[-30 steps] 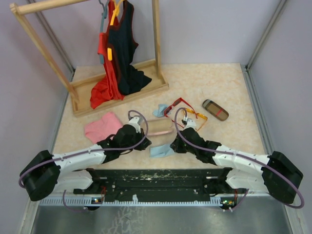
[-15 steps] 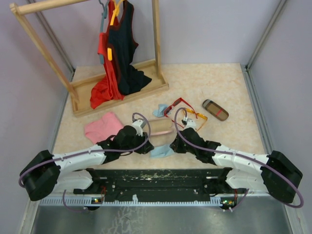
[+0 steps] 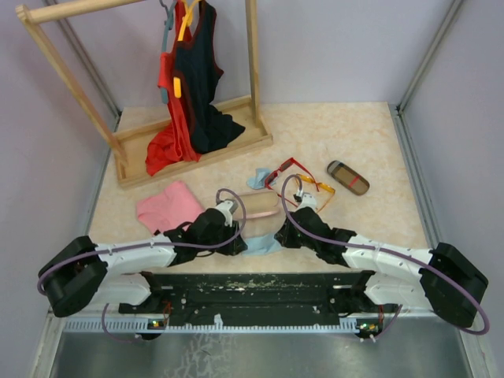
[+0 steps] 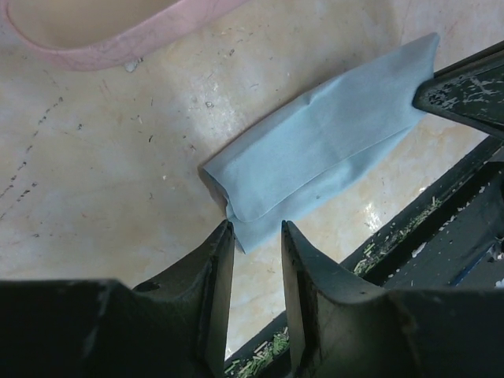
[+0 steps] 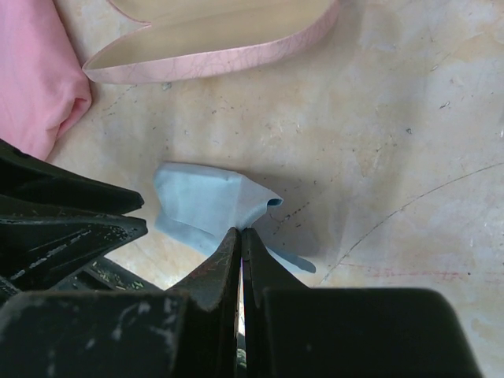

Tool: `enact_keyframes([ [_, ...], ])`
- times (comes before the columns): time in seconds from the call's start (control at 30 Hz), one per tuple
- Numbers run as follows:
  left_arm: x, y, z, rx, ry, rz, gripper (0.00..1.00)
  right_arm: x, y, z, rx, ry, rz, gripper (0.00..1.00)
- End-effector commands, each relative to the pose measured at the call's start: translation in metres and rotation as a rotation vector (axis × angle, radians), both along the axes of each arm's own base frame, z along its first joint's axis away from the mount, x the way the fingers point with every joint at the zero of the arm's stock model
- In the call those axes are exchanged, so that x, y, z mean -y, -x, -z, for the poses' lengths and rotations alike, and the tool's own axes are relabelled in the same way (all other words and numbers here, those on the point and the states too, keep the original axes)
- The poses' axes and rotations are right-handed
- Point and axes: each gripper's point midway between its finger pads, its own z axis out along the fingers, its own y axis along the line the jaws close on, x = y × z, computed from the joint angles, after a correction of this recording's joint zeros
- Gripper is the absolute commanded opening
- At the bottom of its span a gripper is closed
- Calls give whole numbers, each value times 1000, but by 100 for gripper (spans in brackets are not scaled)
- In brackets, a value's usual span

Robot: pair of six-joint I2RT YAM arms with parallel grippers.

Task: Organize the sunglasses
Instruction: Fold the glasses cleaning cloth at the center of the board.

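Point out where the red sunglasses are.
The red sunglasses lie right of centre in the top view, between a light blue cloth and the brown striped case.

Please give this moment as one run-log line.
left claw: open, at blue cloth end | right claw: shut on blue cloth | pink case: open | red sunglasses, orange sunglasses: on table, untouched

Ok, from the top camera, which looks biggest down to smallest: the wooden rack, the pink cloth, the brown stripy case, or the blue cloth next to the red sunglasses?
1. wooden rack, by far the biggest
2. pink cloth
3. brown stripy case
4. that blue cloth, the smallest
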Motion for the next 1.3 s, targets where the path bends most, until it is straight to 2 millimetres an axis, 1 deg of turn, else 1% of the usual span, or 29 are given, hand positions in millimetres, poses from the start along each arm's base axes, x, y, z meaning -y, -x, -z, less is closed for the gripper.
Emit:
enact_keyframes([
  [0.0,4,-4,4,6,3,-13,37,-9,-4,-9,22,-44,0,0],
  [0.23,12,-8,12,0,-8,-3,41,-10,-3,-9,22,-47,-4,0],
  [0.3,14,-10,12,2,-6,-3,40,-10,-3,-8,20,-47,-5,0],
  [0.33,15,-11,11,5,-3,-4,36,-10,-3,-8,20,-47,-5,0],
  [0.37,15,-12,10,11,-3,-3,30,-10,-3,-8,21,-49,-5,0],
  [0.47,17,-16,5,27,-5,-8,10,-12,-3,-9,21,-56,-8,0],
  [0.53,17,-19,0,37,-5,-11,1,-12,-3,-9,22,-57,-8,0],
  [0.57,18,-19,-3,42,-2,-11,0,-12,-3,-10,23,-58,-10,0],
  [0.87,19,-23,-32,97,38,-8,0,-10,-2,-9,23,-60,-7,0],
  [0.97,18,-24,-34,101,38,-14,0,-10,-2,-9,22,-60,-6,0],
  [1.13,15,-25,-31,93,30,-31,0,-10,-2,-9,22,-57,-8,0],
  [1.2,14,-25,-28,88,25,-36,2,-10,-2,-9,21,-56,-8,0],
  [1.27,13,-25,-24,81,17,-38,7,-10,-2,-8,21,-55,-7,0],
])
